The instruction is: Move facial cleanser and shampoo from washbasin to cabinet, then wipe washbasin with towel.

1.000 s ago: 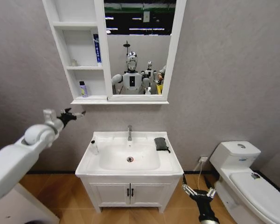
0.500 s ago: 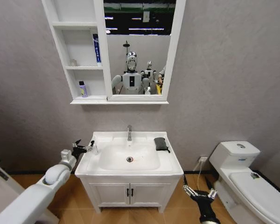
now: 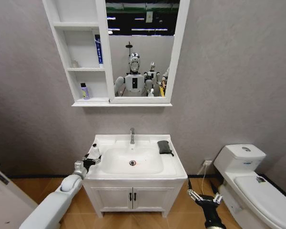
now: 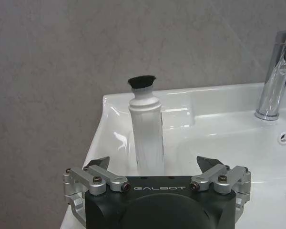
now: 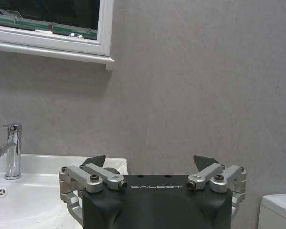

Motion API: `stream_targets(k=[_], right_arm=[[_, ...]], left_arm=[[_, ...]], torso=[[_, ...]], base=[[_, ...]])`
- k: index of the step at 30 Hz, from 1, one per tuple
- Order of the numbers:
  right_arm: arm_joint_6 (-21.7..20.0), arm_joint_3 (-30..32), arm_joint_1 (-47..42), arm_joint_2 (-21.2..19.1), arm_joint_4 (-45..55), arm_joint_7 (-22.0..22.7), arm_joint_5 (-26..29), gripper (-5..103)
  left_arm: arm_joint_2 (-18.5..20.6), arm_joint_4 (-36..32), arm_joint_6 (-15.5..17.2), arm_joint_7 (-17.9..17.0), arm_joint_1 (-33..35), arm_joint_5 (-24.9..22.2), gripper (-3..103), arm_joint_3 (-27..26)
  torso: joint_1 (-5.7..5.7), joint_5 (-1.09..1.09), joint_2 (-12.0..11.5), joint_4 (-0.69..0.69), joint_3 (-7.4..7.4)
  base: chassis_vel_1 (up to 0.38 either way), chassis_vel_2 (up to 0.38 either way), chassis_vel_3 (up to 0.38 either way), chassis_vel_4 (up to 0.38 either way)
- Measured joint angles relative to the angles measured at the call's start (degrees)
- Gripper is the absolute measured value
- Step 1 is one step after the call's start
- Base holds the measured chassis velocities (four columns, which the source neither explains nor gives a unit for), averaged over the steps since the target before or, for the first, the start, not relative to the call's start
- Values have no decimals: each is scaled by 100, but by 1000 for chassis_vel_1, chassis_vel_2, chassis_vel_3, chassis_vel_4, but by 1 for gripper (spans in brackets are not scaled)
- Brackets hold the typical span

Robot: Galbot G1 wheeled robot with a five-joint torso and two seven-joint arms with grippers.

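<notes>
Reaching at the washbasin left rim, left hand spread wide, empty, fingers flanking the upright white bottle without touching. Towel on right rim. Right hand low beside vanity, open, empty.

Your left arm reaches forward from the lower left, with the left gripper at its end, jaws spread wide and holding nothing. Your right arm hangs low at the lower right; the right gripper points forward, jaws likewise spread and empty.
</notes>
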Motion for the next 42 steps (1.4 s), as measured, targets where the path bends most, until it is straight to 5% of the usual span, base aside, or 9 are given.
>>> stream_targets(k=[13, 24, 31, 37, 42], right_arm=[[5, 10, -27, -15, -20, 2, -8, 100], [37, -12, -45, 41, -24, -2, -27, 100], [37, -44, -11, 36, -56, 7, -27, 100], [37, -50, -9, 43, -56, 10, -29, 100], [40, -78, -7, 49, -61, 11, -47, 100]], left_arm=[[-395, 907, -126, 101, -818, 217, 102, 316], [-429, 1126, -278, 144, -963, 330, 68, 312], [-342, 912, -257, 194, -843, 240, 35, 272], [-179, 481, -252, 258, -602, 361, 31, 121], [446, -888, -135, -160, -243, 540, 31, -48]], torso=[[0, 1, 0, -1, 0], [0, 0, 0, 0, 0], [0, -1, 0, 0, 0], [0, -1, 0, 0, 0], [0, 0, 0, 0, 0]], base=[[0, 0, 0, 0], [0, 0, 0, 0], [0, 0, 0, 0], [0, 0, 0, 0], [0, 0, 0, 0]])
